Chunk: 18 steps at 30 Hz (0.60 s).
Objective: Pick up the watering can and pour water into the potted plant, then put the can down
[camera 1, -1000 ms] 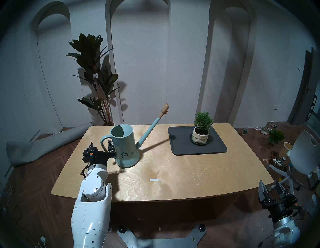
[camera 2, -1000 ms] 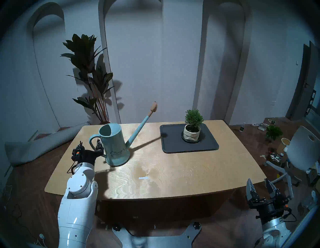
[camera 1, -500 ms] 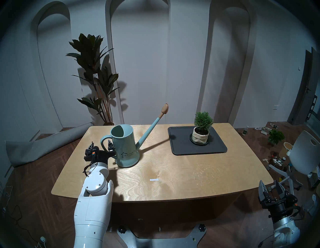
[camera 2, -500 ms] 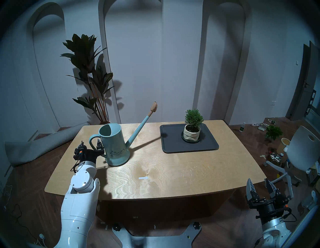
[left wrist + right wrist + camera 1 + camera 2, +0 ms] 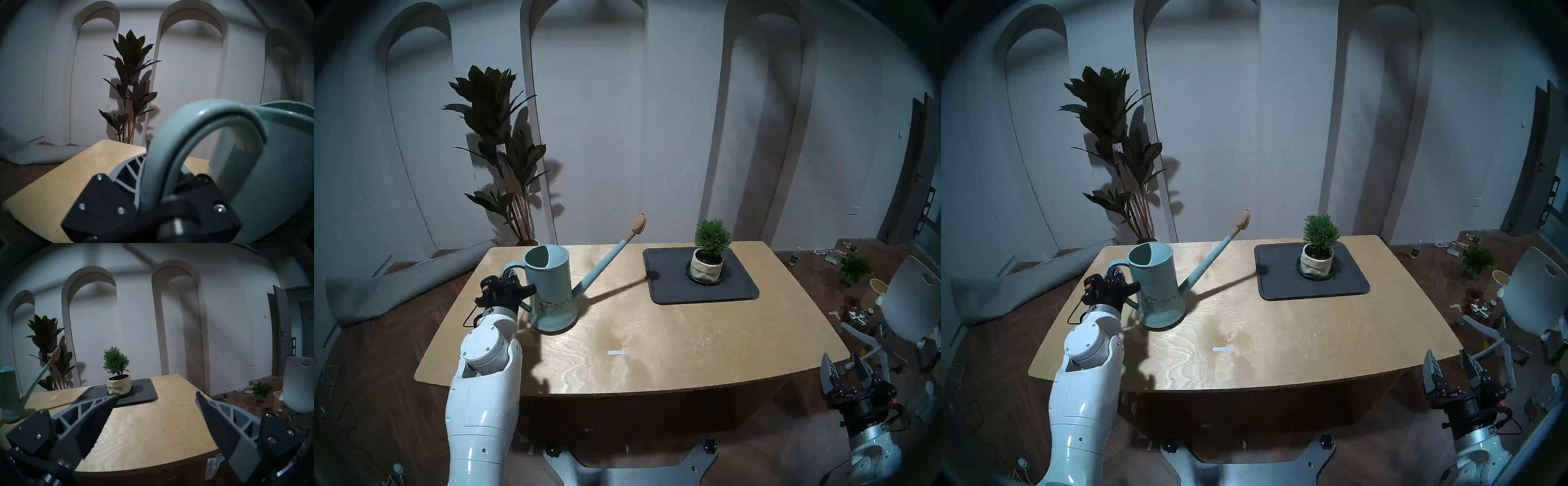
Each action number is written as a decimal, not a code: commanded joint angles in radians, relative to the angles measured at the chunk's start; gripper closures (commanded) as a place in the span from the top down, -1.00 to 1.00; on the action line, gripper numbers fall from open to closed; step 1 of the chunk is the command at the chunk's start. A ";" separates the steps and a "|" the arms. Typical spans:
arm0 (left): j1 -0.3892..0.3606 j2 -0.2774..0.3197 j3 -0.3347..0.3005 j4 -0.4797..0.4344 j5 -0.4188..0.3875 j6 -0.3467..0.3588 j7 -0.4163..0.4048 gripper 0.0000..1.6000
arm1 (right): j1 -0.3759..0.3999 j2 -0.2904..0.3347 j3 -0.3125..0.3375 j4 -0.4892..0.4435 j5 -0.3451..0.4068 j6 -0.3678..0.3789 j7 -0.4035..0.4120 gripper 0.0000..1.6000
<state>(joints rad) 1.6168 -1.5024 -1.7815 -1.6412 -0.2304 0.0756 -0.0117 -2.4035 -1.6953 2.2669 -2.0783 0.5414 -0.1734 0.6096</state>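
The pale teal watering can (image 5: 551, 288) stands upright at the table's back left, its long spout pointing right toward the potted plant. My left gripper (image 5: 510, 278) is shut on the can's loop handle (image 5: 169, 144), which fills the left wrist view between the fingers (image 5: 130, 171). The can's base looks to be on the table. The potted plant (image 5: 709, 251), a small green shrub in a cream pot, stands on a black tray (image 5: 738, 288) at the back right. My right gripper (image 5: 845, 368) is open and empty off the table's front right corner, also in the right wrist view (image 5: 156, 394).
The wooden table (image 5: 653, 339) has a white tape strip (image 5: 616, 353) near its middle. A tall dark plant (image 5: 500, 135) stands behind the table. A rolled grey mat (image 5: 398, 285) lies at the left. A white chair (image 5: 911, 298) and a small floor plant (image 5: 855, 268) are at the right.
My left gripper has closed on the can's handle. The can has shifted a little left and toward me, and its spout tip has dropped slightly. The right arm has not moved.
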 commanded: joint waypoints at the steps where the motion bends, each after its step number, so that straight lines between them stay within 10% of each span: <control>1: 0.011 0.026 -0.031 -0.091 -0.076 0.061 -0.076 -1.00 | 0.000 0.001 0.000 -0.021 0.000 -0.001 0.002 1.00; 18: -0.093 -0.052 -0.037 -0.074 -0.174 0.024 -0.092 -1.00 | 0.004 -0.001 0.002 -0.018 -0.001 -0.001 0.005 1.00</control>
<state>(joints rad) 1.6266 -1.5260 -1.8298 -1.6721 -0.3684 0.1382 -0.0981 -2.4010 -1.6984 2.2689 -2.0783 0.5395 -0.1720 0.6127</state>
